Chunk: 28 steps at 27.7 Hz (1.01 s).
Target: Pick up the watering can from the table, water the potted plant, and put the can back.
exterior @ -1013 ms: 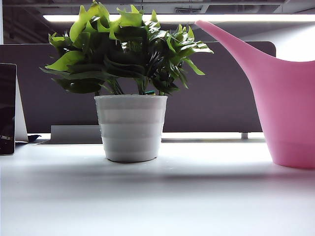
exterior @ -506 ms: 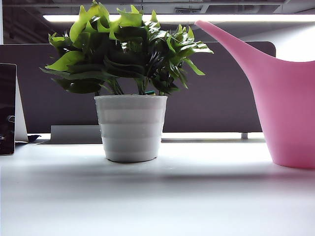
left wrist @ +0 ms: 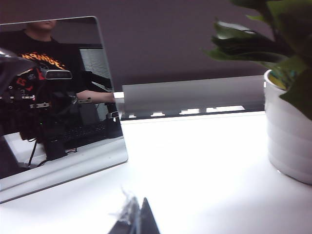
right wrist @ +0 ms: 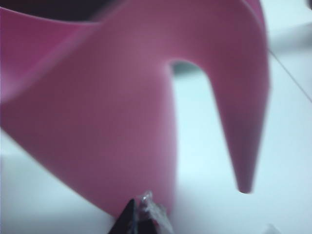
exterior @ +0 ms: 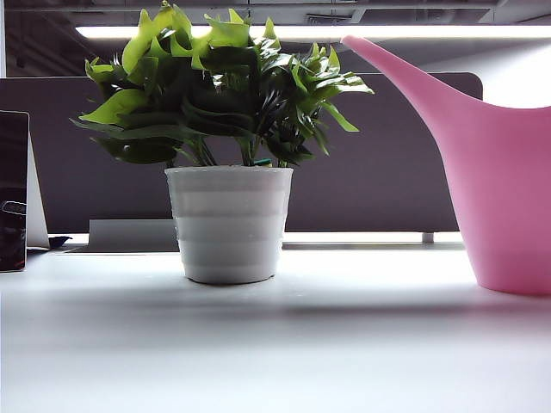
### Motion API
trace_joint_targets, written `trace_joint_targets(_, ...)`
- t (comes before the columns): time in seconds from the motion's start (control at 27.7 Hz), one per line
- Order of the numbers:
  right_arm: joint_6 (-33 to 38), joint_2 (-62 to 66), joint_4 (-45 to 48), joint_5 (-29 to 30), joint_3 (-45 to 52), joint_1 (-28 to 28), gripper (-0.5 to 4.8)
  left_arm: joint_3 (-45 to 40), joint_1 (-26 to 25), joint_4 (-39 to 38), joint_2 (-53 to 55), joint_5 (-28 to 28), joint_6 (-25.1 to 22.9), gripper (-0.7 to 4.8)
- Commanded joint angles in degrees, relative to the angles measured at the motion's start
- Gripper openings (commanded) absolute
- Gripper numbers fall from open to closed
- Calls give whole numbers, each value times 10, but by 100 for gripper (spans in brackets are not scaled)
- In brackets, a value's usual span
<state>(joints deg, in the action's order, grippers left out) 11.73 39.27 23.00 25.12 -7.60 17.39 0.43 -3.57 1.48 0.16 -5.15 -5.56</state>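
The right gripper (right wrist: 141, 219) has its fingers (right wrist: 127, 218) clenched together, holding nothing, with the one large matte pink plastic watering can (right wrist: 112, 107) just beyond their tips, standing upright on the wide white-grey worktop (exterior: 275, 344). The left gripper (left wrist: 135, 219) has its fingers pressed together too, empty, low over the worktop; ahead of them and to one side stands the one potted plant (exterior: 228, 138), bushy green leaves filling its white ribbed round pot (exterior: 229, 224). A single glossy dark panel (left wrist: 53, 97) leans nearby.
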Motion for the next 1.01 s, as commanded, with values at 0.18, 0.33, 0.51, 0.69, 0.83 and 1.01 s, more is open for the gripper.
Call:
trace_joint_targets(0.18, 18, -124, -49, 7, -2, -1, -9, 1, -5, 7, 1, -1, 0, -5)
trace_joint_targets(0.33, 18, -185, -71, 5, -2, -1, -9, 1, -5, 7, 1, -1, 0, -5)
trace_joint_targets(0.51, 18, -233, -93, 5, -2, 0, -8, 1, -5, 7, 1, -1, 0, -5)
trace_joint_targets(0.69, 18, -250, -95, 7, -2, -1, -8, 1, -5, 7, 1, -1, 0, -5)
trace_joint_targets(0.83, 18, -256, -96, 2, -2, -7, -8, 1, -5, 7, 1, -1, 0, -5)
trace_joint_targets(1.01, 18, -257, -96, 5, -2, -16, -8, 1, -5, 7, 1, -1, 0, -5)
